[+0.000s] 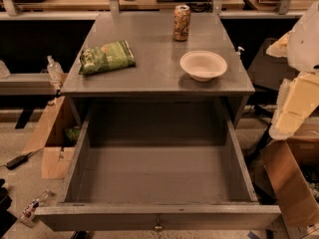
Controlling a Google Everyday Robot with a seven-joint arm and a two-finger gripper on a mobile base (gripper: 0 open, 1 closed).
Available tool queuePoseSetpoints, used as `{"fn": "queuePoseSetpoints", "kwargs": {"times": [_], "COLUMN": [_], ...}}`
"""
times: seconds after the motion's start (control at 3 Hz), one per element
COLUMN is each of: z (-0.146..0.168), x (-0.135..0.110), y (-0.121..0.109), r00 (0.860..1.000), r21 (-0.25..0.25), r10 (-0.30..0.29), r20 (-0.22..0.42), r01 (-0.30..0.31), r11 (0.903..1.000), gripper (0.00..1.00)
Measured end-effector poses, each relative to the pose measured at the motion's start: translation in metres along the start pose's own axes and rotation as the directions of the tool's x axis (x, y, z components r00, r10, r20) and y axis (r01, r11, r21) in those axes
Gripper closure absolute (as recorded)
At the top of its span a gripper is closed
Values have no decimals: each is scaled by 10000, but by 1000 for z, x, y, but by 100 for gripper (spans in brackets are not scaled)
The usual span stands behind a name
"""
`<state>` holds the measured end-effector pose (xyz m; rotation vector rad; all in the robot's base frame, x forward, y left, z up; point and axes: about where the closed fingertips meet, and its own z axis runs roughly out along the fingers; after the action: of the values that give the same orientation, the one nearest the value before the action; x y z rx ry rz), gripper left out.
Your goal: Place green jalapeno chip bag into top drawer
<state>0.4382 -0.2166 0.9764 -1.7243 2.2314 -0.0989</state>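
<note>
The green jalapeno chip bag (106, 57) lies flat on the left part of the grey cabinet top (149, 68). The top drawer (157, 173) is pulled wide open toward me, with nothing inside and a small knob (158, 227) on its front panel. My gripper (295, 106) hangs with the pale arm at the right edge of the view, beside the cabinet and to the right of the drawer, well away from the bag. It holds nothing that I can see.
A white bowl (203, 64) sits on the right of the cabinet top and a tan drink can (181, 23) stands at the back. Cardboard boxes stand on the floor at the left (52, 143) and at the right (294, 183). A plastic bottle (54, 69) stands on a shelf at the left.
</note>
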Motion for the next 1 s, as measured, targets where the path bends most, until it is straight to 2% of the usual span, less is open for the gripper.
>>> {"fn": "queuePoseSetpoints", "kwargs": {"times": [0.33, 0.67, 1.0], "z": [0, 8, 42], "x": [0, -17, -68], "y": [0, -14, -52], "r00": [10000, 9981, 9698], "r21": [0, 326, 1141], "r10": [0, -354, -1685], "r20": [0, 499, 1764], "r01": [0, 338, 1499], "r11": [10000, 9989, 9821], "gripper": [0, 0, 0]}}
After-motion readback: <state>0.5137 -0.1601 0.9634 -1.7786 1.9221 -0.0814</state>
